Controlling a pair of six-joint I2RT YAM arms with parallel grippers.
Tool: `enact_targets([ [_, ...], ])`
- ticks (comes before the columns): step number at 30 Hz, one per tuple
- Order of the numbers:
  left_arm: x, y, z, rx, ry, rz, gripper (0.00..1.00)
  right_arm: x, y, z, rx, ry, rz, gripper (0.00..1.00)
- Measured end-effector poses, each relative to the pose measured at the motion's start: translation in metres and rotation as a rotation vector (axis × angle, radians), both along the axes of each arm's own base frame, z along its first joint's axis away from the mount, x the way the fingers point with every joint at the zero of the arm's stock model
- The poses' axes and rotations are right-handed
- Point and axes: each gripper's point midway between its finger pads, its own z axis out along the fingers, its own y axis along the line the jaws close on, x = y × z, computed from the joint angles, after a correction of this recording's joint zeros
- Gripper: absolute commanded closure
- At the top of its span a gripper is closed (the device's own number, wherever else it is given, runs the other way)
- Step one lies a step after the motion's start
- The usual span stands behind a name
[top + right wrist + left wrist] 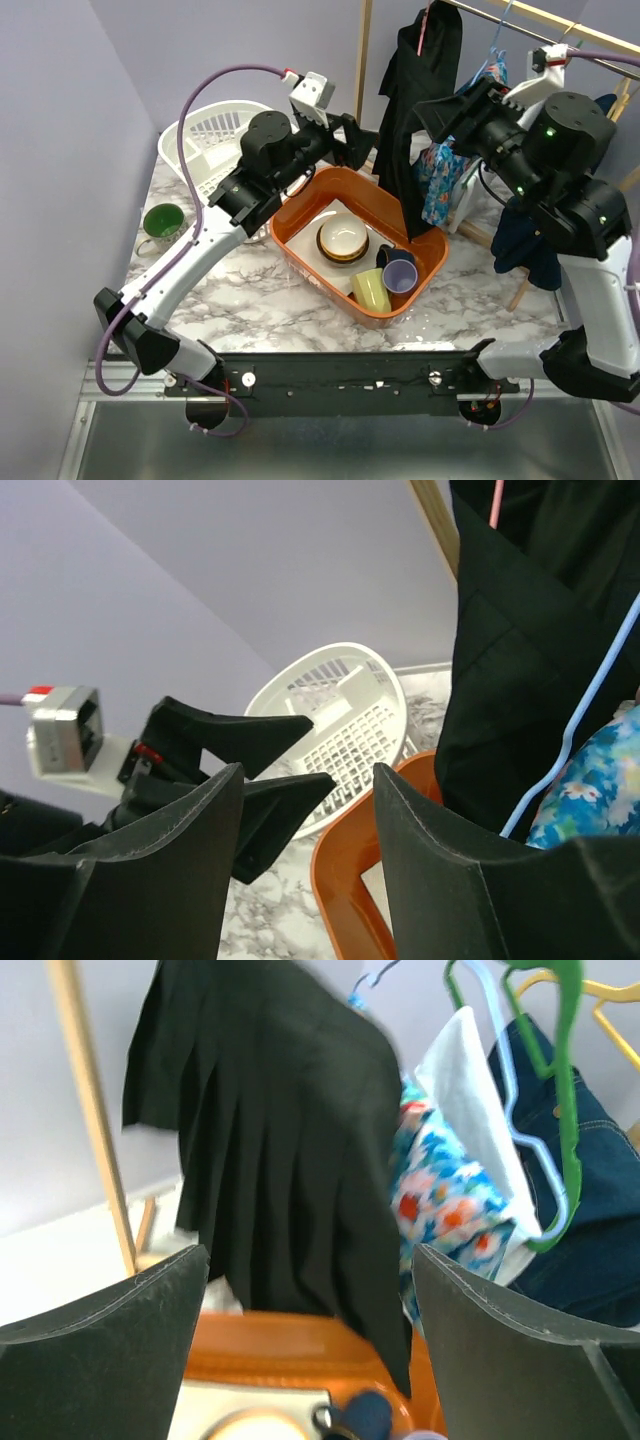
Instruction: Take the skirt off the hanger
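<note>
A black pleated skirt (408, 110) hangs from a thin pink hanger (494, 502) beside a wooden upright post (363, 60). Its hem dangles over the far rim of an orange plastic tub (291, 226), and a blue floral garment (440, 182) crowds its right edge. The left gripper (362, 142), fingers spread wide and empty, faces the skirt's free left edge, while the right gripper (432, 124), only partly open, sits close at its right side, contact unclear.

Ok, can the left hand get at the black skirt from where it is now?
Probably yes. The left hand is open and faces the black skirt, which hangs straight ahead with nothing in front. The wooden post stands off to one side, the orange tub below.
</note>
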Motion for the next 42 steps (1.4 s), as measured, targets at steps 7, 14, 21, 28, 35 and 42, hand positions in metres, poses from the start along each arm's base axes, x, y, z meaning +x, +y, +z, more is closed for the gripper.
enact_targets([
  [7, 0.025, -0.027, 0.0, 0.018, -0.113, 0.008, 0.07, 0.013, -0.006, -0.013, -0.025, 0.009, -0.069, 0.37],
  [14, 0.042, -0.063, -0.034, 0.048, -0.102, -0.056, 0.06, -0.011, -0.033, 0.005, 0.032, -0.059, -0.116, 0.37],
  [21, 0.028, -0.09, -0.035, 0.059, -0.143, -0.106, 0.05, -0.015, -0.041, 0.011, 0.054, -0.085, -0.138, 0.36],
  [28, 0.018, -0.099, -0.021, 0.04, -0.189, -0.094, 0.05, -0.008, -0.036, -0.003, 0.024, -0.059, -0.138, 0.36],
  [35, 0.019, -0.111, 0.01, 0.028, -0.238, 0.002, 0.14, -0.011, -0.038, -0.006, 0.017, -0.06, -0.139, 0.36],
  [42, 0.06, -0.122, -0.029, 0.13, -0.191, 0.129, 0.16, -0.019, -0.045, 0.0, 0.028, -0.079, -0.143, 0.36],
])
